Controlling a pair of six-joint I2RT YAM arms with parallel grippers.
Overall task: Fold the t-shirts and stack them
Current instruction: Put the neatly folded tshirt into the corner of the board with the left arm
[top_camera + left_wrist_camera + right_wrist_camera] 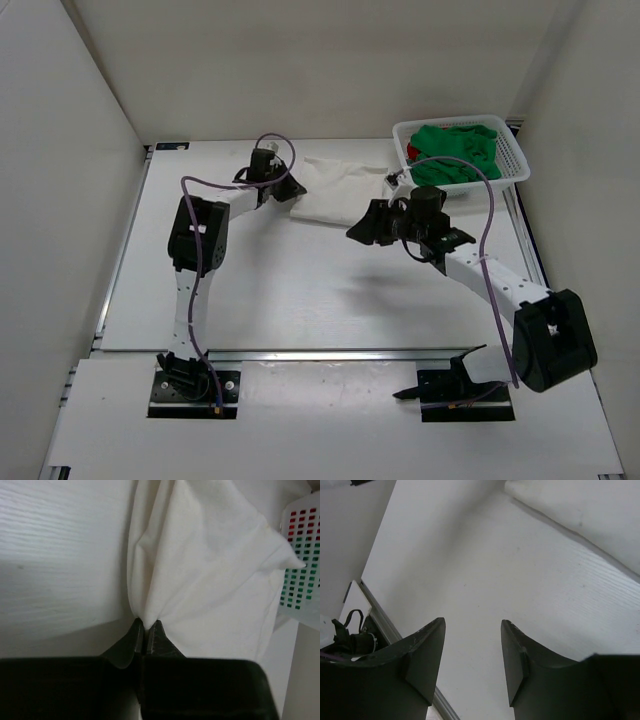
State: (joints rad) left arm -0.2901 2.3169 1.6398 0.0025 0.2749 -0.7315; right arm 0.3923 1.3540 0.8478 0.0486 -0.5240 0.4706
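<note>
The cream-white t-shirt [335, 188] lies folded on the table at the back, left of the basket. My left gripper [287, 189] sits at the shirt's left edge. In the left wrist view the gripper [146, 625] is shut on a pinched fold of this shirt [200, 565], and creases fan out from the fingertips. The green t-shirt [455, 150] fills the basket, and a bit of the red t-shirt [412, 152] shows at its left side. My right gripper [365, 228] hovers open just in front of the white shirt. The right wrist view shows the gripper [472, 625] with nothing between its fingers and the shirt's edge [580, 505] beyond.
The white mesh basket [515, 160] stands at the back right corner, and its wall [300, 565] is close to the white shirt. White walls enclose the table on the left, back and right. A metal rail [300, 354] runs along the near table edge.
</note>
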